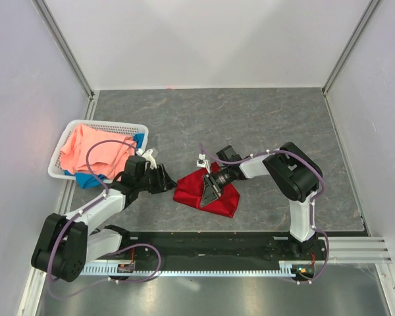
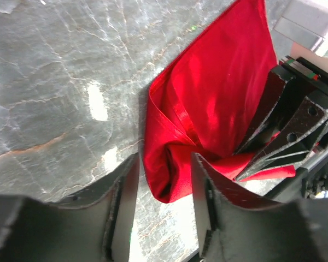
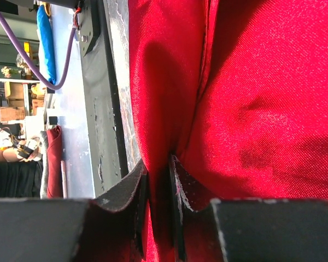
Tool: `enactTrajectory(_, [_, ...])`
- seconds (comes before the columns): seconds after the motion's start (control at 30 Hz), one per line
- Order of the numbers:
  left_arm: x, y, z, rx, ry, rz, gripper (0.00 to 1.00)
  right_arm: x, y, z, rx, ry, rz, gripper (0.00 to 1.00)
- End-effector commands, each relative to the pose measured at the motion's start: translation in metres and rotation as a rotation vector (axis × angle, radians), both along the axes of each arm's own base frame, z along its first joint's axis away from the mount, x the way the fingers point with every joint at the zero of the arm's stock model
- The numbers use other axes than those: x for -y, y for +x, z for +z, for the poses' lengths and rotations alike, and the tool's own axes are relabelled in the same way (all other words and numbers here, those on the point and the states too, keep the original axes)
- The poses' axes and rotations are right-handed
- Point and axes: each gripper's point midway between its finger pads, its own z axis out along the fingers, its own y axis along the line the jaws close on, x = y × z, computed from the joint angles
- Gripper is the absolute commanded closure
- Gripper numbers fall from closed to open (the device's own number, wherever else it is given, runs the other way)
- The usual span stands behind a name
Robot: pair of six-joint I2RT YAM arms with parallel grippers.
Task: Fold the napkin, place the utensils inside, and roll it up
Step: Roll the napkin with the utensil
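Note:
The deep red napkin (image 1: pixel 225 201) lies crumpled near the table's front middle. My right gripper (image 1: pixel 207 197) is shut on a raised fold of it; in the right wrist view the cloth (image 3: pixel 262 98) fills the middle and right of the frame and runs down between the pinched jaws (image 3: pixel 158 169). My left gripper (image 1: pixel 169 181) sits just left of the napkin with its jaws apart. In the left wrist view a bunched corner of the napkin (image 2: pixel 218 93) reaches in between that gripper's fingertips (image 2: pixel 164 164). The right gripper's black fingers (image 2: pixel 284 125) press into the cloth beyond. The utensils are out of view.
A white mesh basket (image 1: pixel 112 125) stands at the left, holding a salmon-pink cloth (image 1: pixel 95 151) over a blue cloth (image 1: pixel 85 179). White walls close off the back and sides. A black rail (image 1: pixel 204 243) runs along the table's near edge.

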Motion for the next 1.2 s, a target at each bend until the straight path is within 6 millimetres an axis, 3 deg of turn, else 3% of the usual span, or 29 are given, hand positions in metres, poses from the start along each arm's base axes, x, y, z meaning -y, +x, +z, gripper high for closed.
enactTrajectory(0.0, [0.015, 0.003, 0.013, 0.058, -0.101, -0.029, 0.56, 0.012, 0.004, -0.032, 0.021, -0.112, -0.03, 0.75])
enactTrajectory(0.47, [0.032, -0.015, -0.013, -0.057, -0.145, -0.108, 0.64, 0.012, 0.009, -0.036, 0.038, -0.138, -0.041, 0.76])
enactTrajectory(0.53, [0.036, -0.02, -0.017, -0.077, -0.145, -0.124, 0.7, 0.012, 0.012, -0.037, 0.048, -0.148, -0.048, 0.76])
enactTrajectory(0.63, [0.038, -0.02, -0.021, -0.103, -0.142, -0.125, 0.92, 0.012, 0.02, -0.033, 0.086, -0.161, -0.066, 0.75])
enactTrajectory(0.67, [0.037, -0.019, -0.021, -0.105, -0.141, -0.122, 0.97, 0.011, 0.022, -0.031, 0.097, -0.165, -0.07, 0.73])
enactTrajectory(0.9, [0.04, -0.015, -0.014, -0.148, -0.116, -0.131, 0.98, 0.018, 0.049, 0.012, 0.288, -0.225, -0.123, 0.41])
enactTrajectory(1.0, [0.04, -0.012, -0.012, -0.189, -0.101, -0.124, 0.98, 0.021, 0.059, 0.033, 0.417, -0.259, -0.16, 0.36])
enactTrajectory(1.07, [0.039, -0.014, -0.011, -0.235, -0.093, -0.113, 0.98, 0.017, 0.052, 0.039, 0.507, -0.291, -0.146, 0.33])
enactTrajectory(1.13, [0.039, -0.013, -0.01, -0.269, -0.081, -0.095, 0.98, 0.024, 0.057, 0.043, 0.667, -0.375, -0.184, 0.31])
enactTrajectory(1.17, [0.039, -0.013, -0.009, -0.275, -0.081, -0.094, 0.98, 0.014, 0.04, 0.044, 0.73, -0.382, -0.143, 0.3])
